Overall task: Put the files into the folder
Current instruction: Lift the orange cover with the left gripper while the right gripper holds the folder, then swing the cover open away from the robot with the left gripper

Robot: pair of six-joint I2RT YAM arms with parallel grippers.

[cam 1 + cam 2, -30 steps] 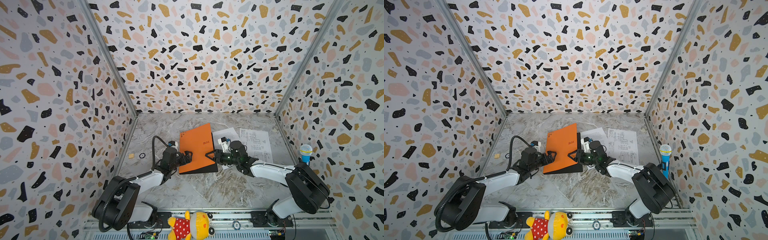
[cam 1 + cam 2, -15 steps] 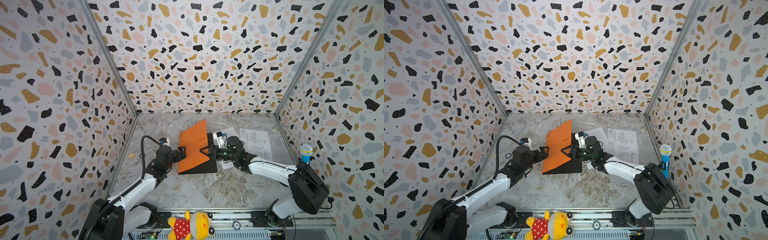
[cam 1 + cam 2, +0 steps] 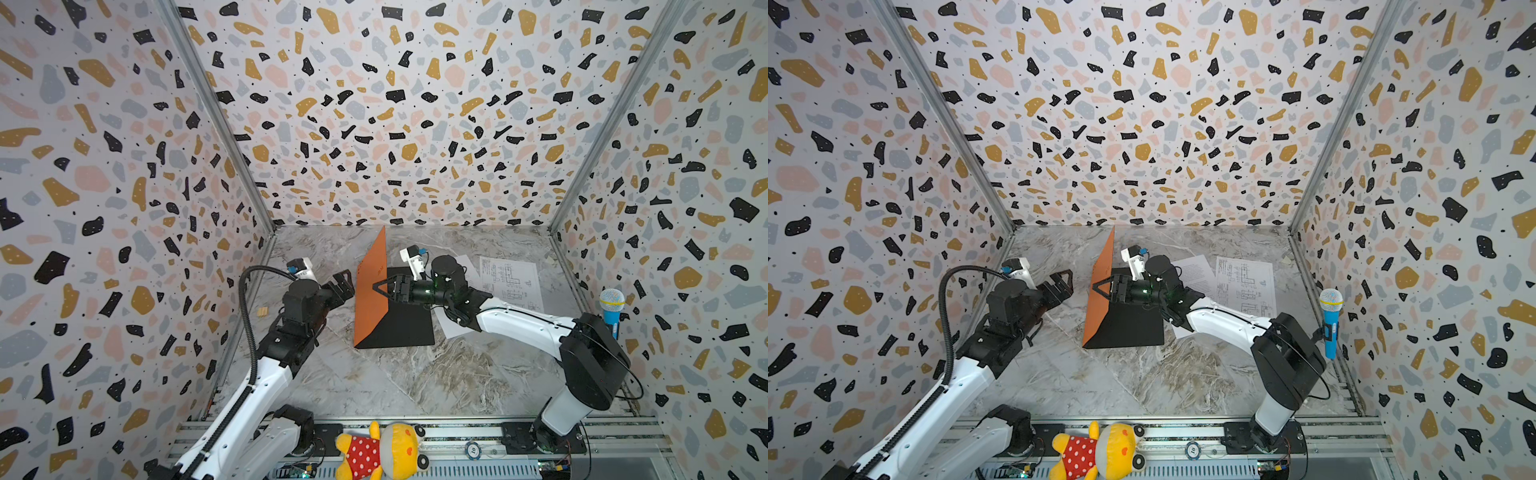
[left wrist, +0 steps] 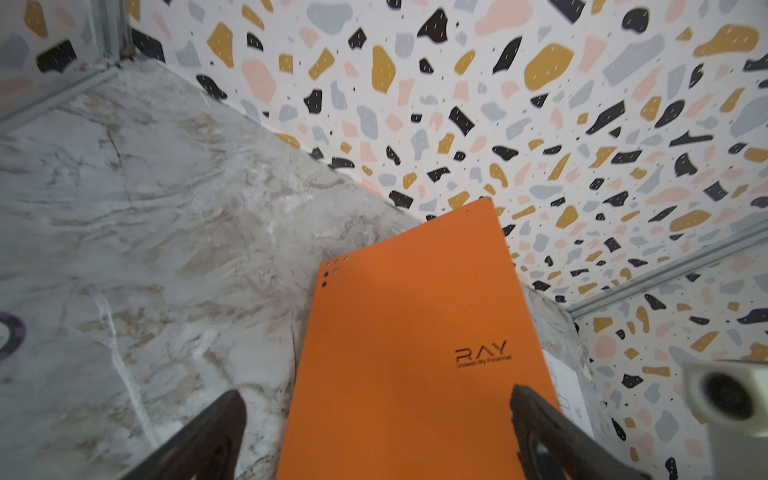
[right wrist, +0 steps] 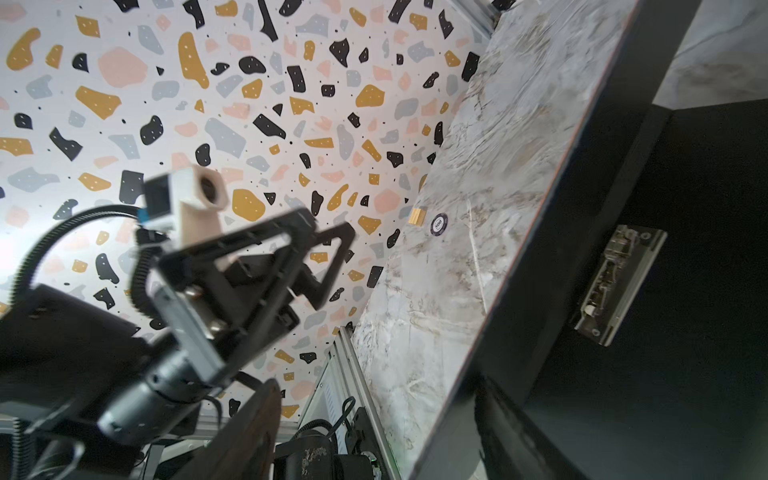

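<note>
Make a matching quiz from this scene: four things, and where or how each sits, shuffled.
1 orange card folder cover
2 white sheet with line drawings
3 blue toy microphone
4 yellow plush toy in red dotted dress

A lying on the front rail
B raised nearly upright
C flat on the marble table
D by the right wall

Pairs: 1-B, 2-C, 3-D, 4-A

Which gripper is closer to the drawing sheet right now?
Right. The right gripper is at the folder, by its raised cover, on the side facing the drawing sheet. The left gripper is on the cover's other side, farther off.
</note>
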